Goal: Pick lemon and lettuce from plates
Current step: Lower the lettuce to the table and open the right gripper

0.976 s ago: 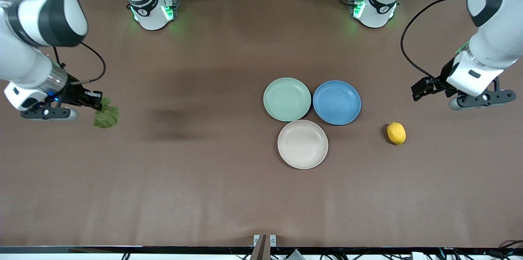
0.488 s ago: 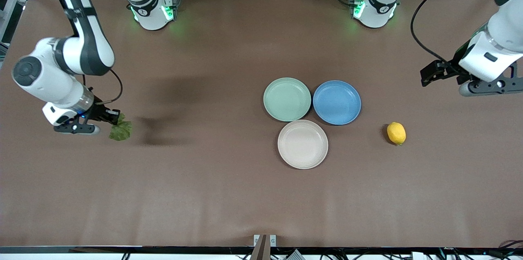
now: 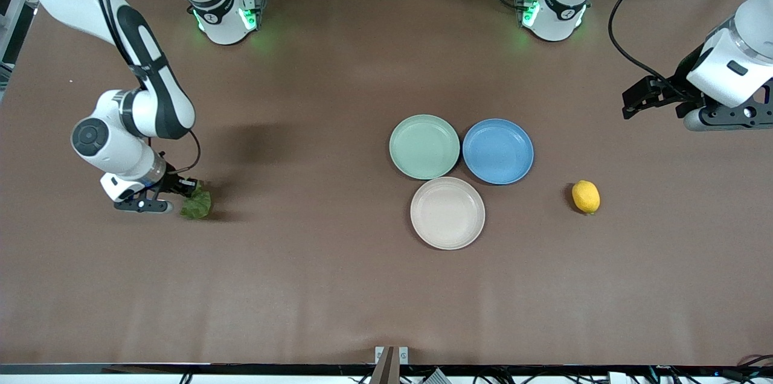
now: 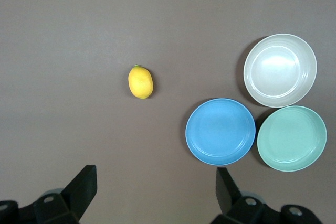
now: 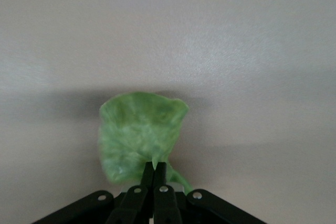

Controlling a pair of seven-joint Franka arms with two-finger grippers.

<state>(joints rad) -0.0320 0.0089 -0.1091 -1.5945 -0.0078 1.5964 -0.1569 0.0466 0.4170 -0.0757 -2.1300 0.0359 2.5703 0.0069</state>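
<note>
My right gripper (image 3: 191, 188) is shut on the edge of the lettuce (image 3: 197, 205), a ruffled green leaf, low over the bare table near the right arm's end. In the right wrist view the shut jaws (image 5: 156, 167) pinch the leaf (image 5: 139, 129). The lemon (image 3: 586, 197) lies on the table, off the plates, toward the left arm's end; it also shows in the left wrist view (image 4: 140, 82). My left gripper (image 3: 633, 101) is open and empty, up in the air over the table at the left arm's end (image 4: 155, 187). The mint plate (image 3: 424, 147) and beige plate (image 3: 447, 213) are empty.
A blue plate (image 3: 497, 151) of like size sits beside the mint plate, toward the lemon, also empty. In the left wrist view the beige (image 4: 280, 70), blue (image 4: 220, 131) and mint (image 4: 292, 138) plates cluster together. The brown table (image 3: 314, 287) spreads wide around them.
My right arm has come down and moved toward the plates with the lettuce, now close to the table. My left gripper has drawn away from the lemon toward the bases.
</note>
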